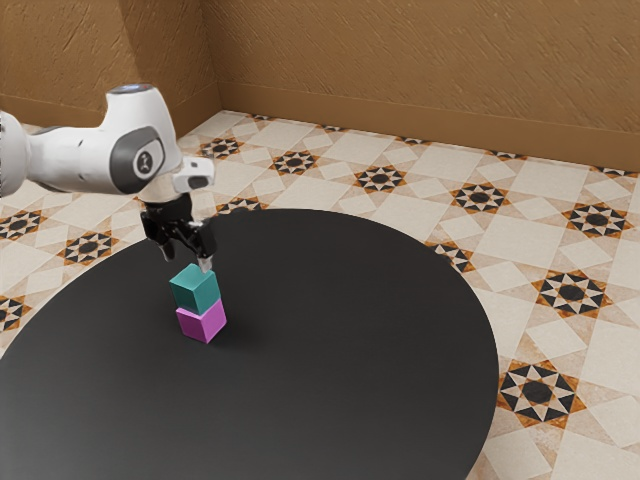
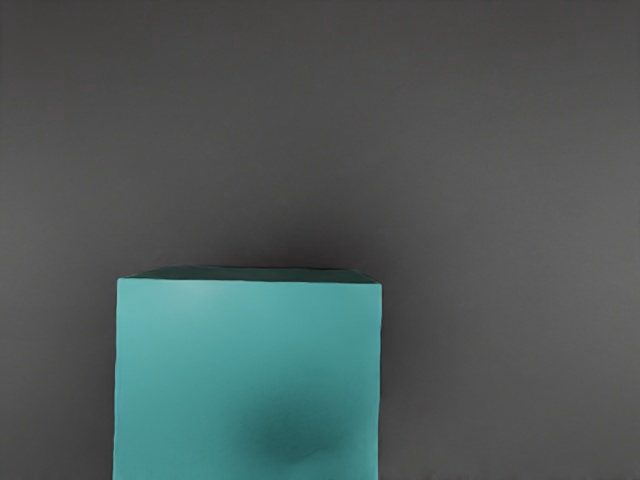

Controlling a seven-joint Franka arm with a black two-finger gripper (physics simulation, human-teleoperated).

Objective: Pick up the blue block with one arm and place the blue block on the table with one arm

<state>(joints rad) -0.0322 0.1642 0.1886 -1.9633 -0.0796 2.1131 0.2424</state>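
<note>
Reaching in from the exterior view's left with the white Franka arm point(image 1: 75, 160), likely choosing an approach from above. Hanging the black two-finger gripper point(image 1: 187, 261) just over the teal block point(image 1: 196, 291), gripping nothing, holding the fingertips apart, presumably for straddling two opposite sides. Seeing the teal block resting on the magenta block point(image 1: 203, 322), seemingly turned a little against it, showing a flat top beneath the gripper in the wrist view. Probably needing finer centring before going lower, then closing evenly and lifting straight up, so as to avoid dragging or toppling the magenta block. Looking on toward the exterior view's right, finding broad room on the round black table point(image 1: 370, 350) for setting down beside the magenta block, while minding the curved rim and the patterned tile floor point(image 1: 610, 400) beyond.
</note>
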